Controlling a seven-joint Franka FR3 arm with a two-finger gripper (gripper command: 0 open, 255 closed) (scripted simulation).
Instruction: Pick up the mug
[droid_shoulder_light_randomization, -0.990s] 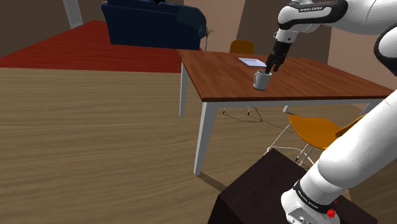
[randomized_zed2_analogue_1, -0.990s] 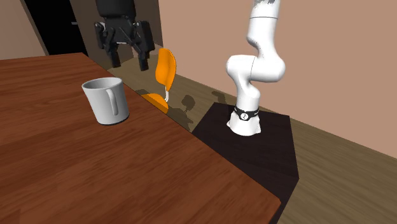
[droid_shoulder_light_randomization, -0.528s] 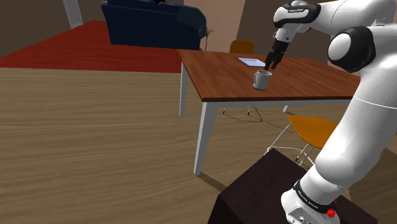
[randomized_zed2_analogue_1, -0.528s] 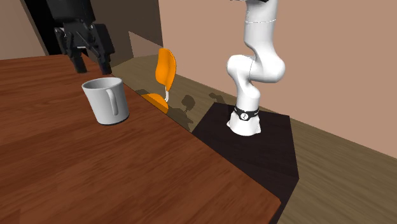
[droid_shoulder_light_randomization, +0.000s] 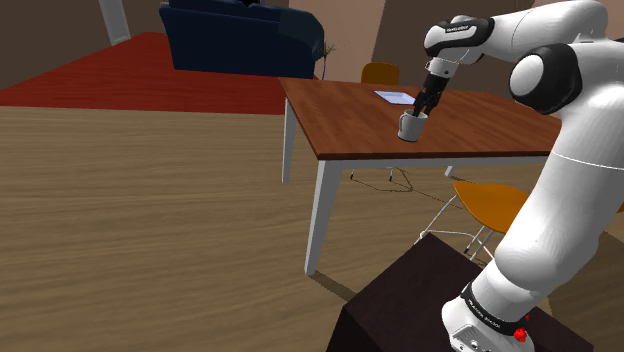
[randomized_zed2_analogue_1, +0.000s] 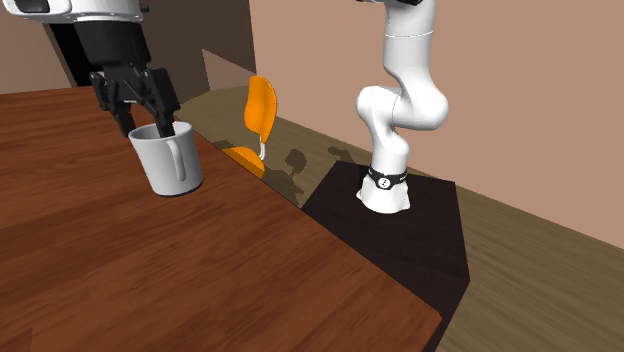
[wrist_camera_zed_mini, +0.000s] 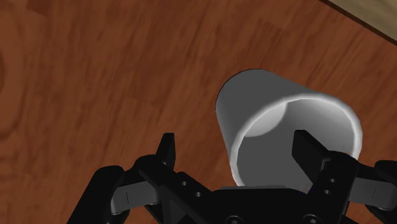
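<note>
Standing upright on a reddish-brown wooden desk (droid_shoulder_light_randomization: 350, 120) with white legs is a plain grey-white mug (droid_shoulder_light_randomization: 410, 126). In the shoulder view it sits near the desk's front edge. In the second exterior view the mug (randomized_zed2_analogue_1: 168, 158) shows its loop handle (randomized_zed2_analogue_1: 178, 160) turned toward the camera.

The white arm (droid_shoulder_light_randomization: 560, 150) rises from a dark box stand (droid_shoulder_light_randomization: 420, 300) and arches over the desk. Its black gripper (randomized_zed2_analogue_1: 147, 125) points down at the mug's mouth.

The fingers (randomized_zed2_analogue_1: 165, 122) are apart. In the wrist view the gripper (wrist_camera_zed_mini: 236, 143) straddles the mug (wrist_camera_zed_mini: 286, 127): one finger hangs over the hollow inside, the other is outside the wall, above bare desk (wrist_camera_zed_mini: 95, 76). Whether either finger touches the rim cannot be told. The mug's base rests on the wood.

A white sheet (droid_shoulder_light_randomization: 396, 97) lies on the desk beyond the mug. An orange chair (droid_shoulder_light_randomization: 490, 205) stands between the desk and the stand. A navy sofa (droid_shoulder_light_randomization: 240, 38) sits on a red rug (droid_shoulder_light_randomization: 120, 80) far behind.
</note>
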